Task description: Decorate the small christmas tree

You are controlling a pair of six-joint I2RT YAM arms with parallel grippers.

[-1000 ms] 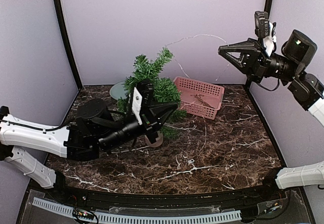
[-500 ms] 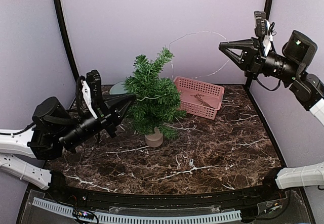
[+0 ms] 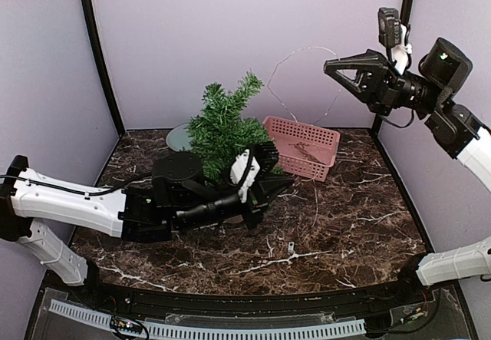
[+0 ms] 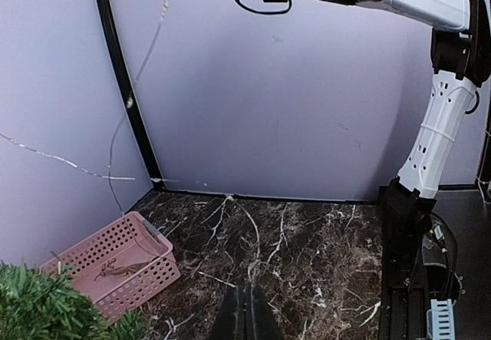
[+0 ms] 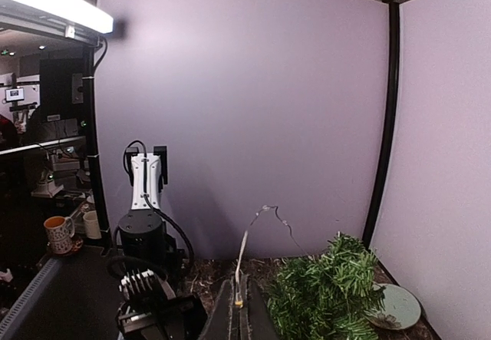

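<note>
The small christmas tree (image 3: 222, 125) stands at the back left of the marble table, and my left arm hides its base. A thin wire light string (image 3: 295, 51) arcs from the tree's top up to my right gripper (image 3: 331, 67), then hangs down toward the table. The right gripper is shut on the string high above the pink basket (image 3: 303, 146). The right wrist view shows the string (image 5: 265, 211) pinched between its fingers (image 5: 230, 313), with the tree (image 5: 330, 294) below right. My left gripper (image 3: 278, 182) is low in front of the tree. In the left wrist view the left gripper (image 4: 247, 313) is shut on the string.
The pink basket (image 4: 115, 267) holds a small brown item. A pale green plate (image 3: 178, 135) lies behind the tree. A small pale piece (image 3: 290, 246) lies on the table near the middle front. Purple walls enclose the back and sides.
My left arm swung from left of the tree to low in front of it, pointing right and hiding the base. My right gripper shifted slightly left with the string.
</note>
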